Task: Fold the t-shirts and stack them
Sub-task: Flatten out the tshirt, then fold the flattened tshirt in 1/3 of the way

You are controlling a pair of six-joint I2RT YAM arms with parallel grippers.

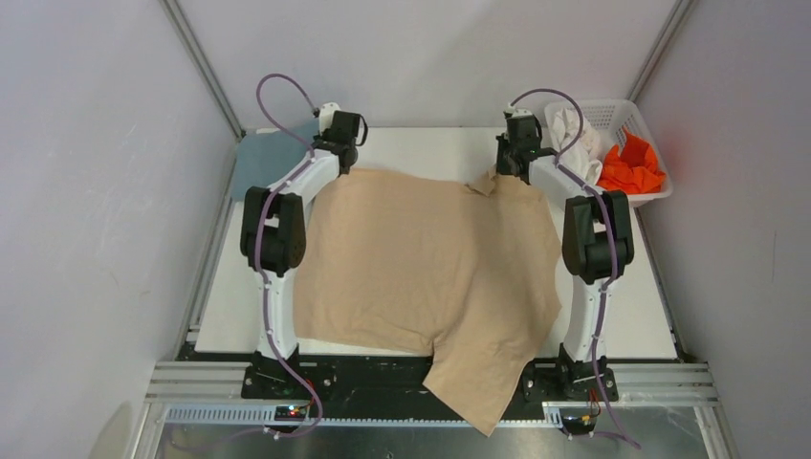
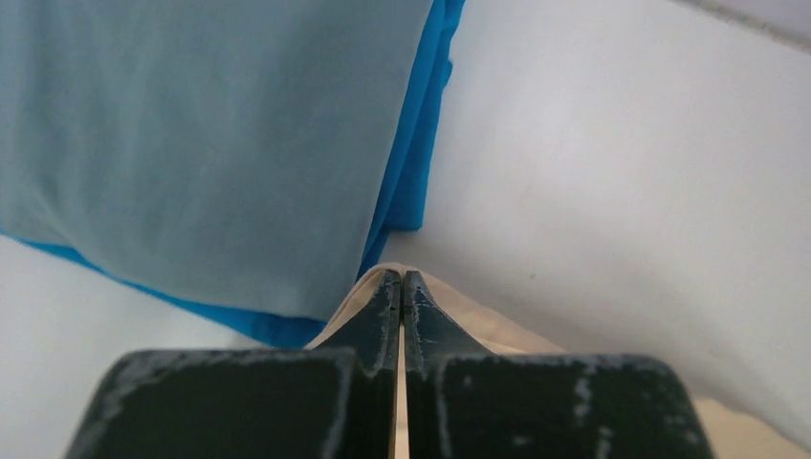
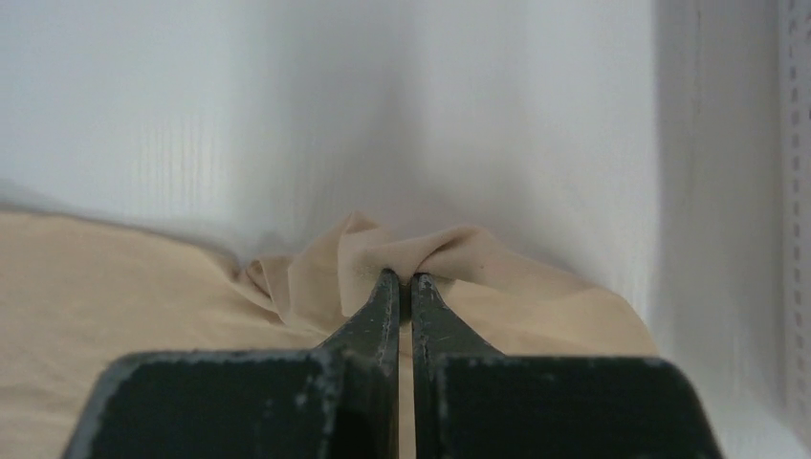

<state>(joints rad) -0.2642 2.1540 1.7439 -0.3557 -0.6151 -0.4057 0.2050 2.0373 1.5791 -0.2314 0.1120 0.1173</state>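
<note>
The tan t-shirt [image 1: 421, 263] lies spread over the middle of the table, one part hanging over the near edge. My left gripper [image 2: 402, 279] is shut on its far left corner [image 2: 497, 330]. My right gripper [image 3: 403, 277] is shut on a bunched fold of its far right edge [image 3: 449, 251]. In the top view the left gripper [image 1: 341, 164] and the right gripper [image 1: 505, 172] are at the shirt's far edge. A folded grey-blue t-shirt [image 2: 191, 143] lies on a bright blue one [image 2: 411, 163] at the far left [image 1: 263, 153]. White [image 1: 572, 129] and orange [image 1: 631, 164] shirts are in the basket.
The white plastic lattice basket [image 1: 626, 115] stands at the far right corner. Grey walls with metal frame posts [image 1: 206, 67] close in the table on three sides. Both arm bases are bolted at the near edge [image 1: 287, 378].
</note>
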